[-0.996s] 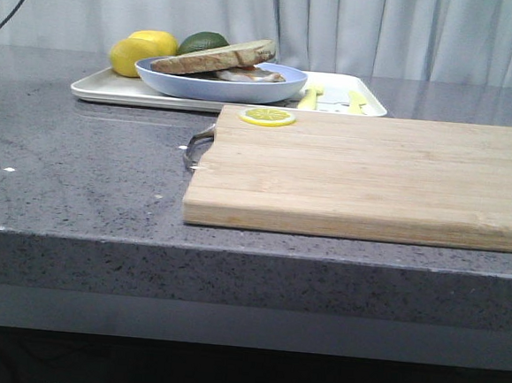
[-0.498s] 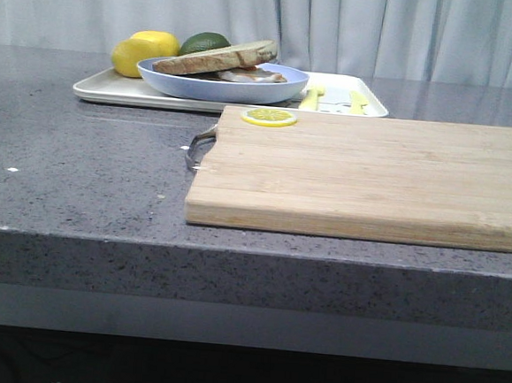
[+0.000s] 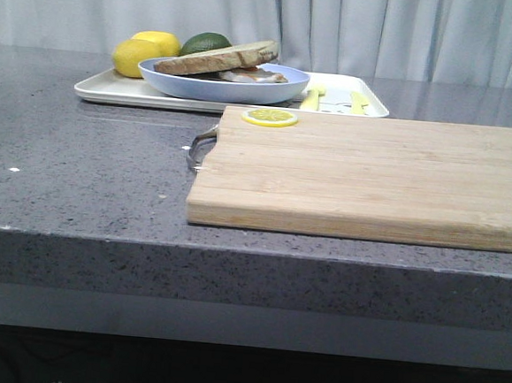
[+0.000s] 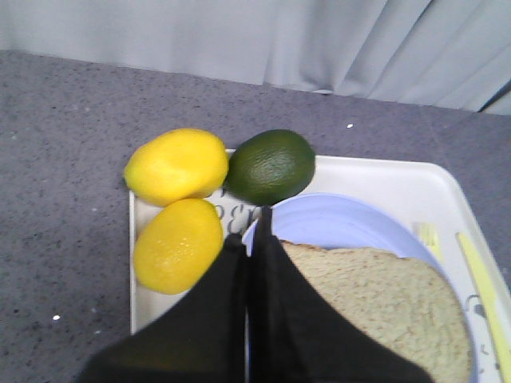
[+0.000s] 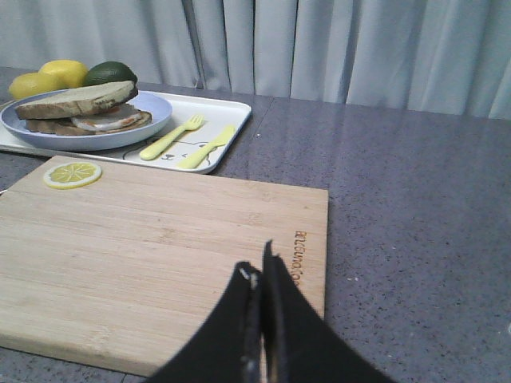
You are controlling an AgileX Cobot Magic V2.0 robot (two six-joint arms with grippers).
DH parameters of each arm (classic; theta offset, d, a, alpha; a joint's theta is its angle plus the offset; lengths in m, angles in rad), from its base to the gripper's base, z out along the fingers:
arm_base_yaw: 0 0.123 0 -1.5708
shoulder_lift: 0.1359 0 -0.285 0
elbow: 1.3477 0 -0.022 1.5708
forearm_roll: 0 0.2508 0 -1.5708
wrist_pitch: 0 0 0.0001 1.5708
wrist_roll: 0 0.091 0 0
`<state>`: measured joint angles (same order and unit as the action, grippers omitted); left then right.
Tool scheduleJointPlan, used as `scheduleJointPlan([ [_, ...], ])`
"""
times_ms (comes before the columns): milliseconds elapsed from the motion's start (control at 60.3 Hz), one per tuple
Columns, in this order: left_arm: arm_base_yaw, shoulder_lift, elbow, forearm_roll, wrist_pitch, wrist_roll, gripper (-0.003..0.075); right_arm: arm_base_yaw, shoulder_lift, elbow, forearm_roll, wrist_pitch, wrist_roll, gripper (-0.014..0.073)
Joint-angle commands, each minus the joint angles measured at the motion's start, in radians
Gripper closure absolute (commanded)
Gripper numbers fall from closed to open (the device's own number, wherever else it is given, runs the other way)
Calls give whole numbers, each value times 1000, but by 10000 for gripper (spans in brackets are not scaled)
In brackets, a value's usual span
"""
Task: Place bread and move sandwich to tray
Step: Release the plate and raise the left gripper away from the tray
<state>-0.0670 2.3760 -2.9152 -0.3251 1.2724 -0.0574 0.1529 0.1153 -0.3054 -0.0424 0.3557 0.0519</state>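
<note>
The bread (image 3: 215,57) lies tilted on top of the sandwich (image 3: 252,74) in the pale blue plate (image 3: 220,87), which stands on the white tray (image 3: 100,84) at the back left. From above, the left wrist view shows the bread (image 4: 383,307), the plate (image 4: 335,219) and the tray (image 4: 399,183). My left gripper (image 4: 251,227) is shut and empty, with its tips over the plate's rim beside the bread. My right gripper (image 5: 259,263) is shut and empty over the wooden cutting board (image 5: 160,239). Neither gripper shows in the front view.
Two lemons (image 4: 177,165) and an avocado (image 4: 270,166) sit on the tray behind the plate. A yellow fork (image 5: 170,137) and knife (image 5: 206,148) lie on the tray's right part. A lemon slice (image 3: 269,116) lies on the cutting board (image 3: 373,174).
A dark cable at the front view's top left has gone out of view. The whole scene has shifted slightly right in the picture. Plate and bread keep their place on the tray.
</note>
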Motion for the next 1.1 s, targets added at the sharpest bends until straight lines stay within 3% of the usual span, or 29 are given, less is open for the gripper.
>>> scheduleJointPlan([
  [0, -24, -96, 36, 76, -16, -8, 739, -5, 11, -27, -7, -79, -3, 655],
  [166, -57, -181, 267, 254, -16, -8, 739, -5, 11, -27, -7, -74, -3, 655],
  [531, -53, -425, 812, 414, -50, -4, 739, -5, 11, -27, -7, -72, -3, 655],
  [863, -53, -762, 1361, 410, -368, -8, 739, -5, 11, -27, -7, -75, -3, 655],
  [1079, -53, -1031, 1711, 343, -652, -8, 739, -5, 11, -27, -7, -74, -3, 655],
])
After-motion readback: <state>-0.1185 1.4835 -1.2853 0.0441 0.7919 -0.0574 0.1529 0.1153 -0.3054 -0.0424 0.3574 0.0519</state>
